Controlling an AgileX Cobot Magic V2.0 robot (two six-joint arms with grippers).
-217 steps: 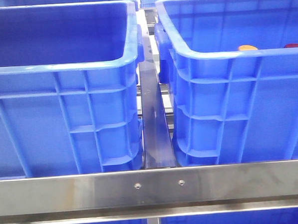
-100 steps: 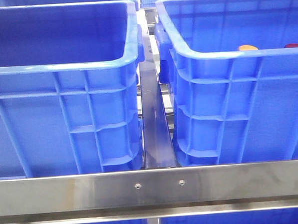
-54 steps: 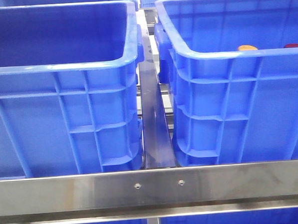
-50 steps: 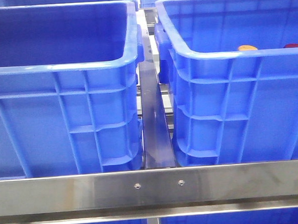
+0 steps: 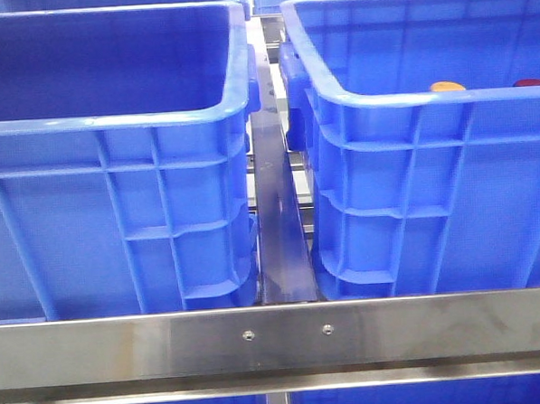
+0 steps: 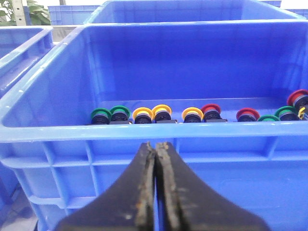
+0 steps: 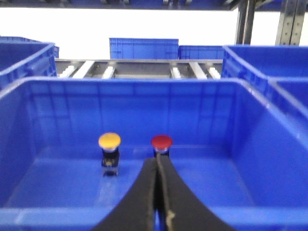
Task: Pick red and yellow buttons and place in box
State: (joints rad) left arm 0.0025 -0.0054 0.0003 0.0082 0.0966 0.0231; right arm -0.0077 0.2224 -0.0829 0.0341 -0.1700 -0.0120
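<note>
From the front, two large blue crates stand side by side behind a steel crossbar. The left crate and the right crate are parted by a narrow gap where a dark rail runs back. Just above the right crate's near rim show slivers of an orange-yellow button and a dark red button; the rest of each is hidden by the wall. The left crate's floor cannot be seen. No arm or gripper shows here.

In the left wrist view, the left gripper has its two dark fingers pressed together with nothing between them. It sits outside the near wall of a blue crate, below its rim. Beyond that rim, along the crate floor, a row of buttons in green, yellow and red stands, only their tops clearing the edge. The rightmost ones are cut off by the frame.

In the right wrist view, the right gripper is likewise closed and empty, its tips over the near rim of the box. Inside, the yellow button and red button stand upright near each other on dark bases, apart from the walls, with bare floor around them. The red one lies just beyond the fingertips; the yellow one is off to the side. More blue crates and a roller conveyor lie behind, blurred.
</note>
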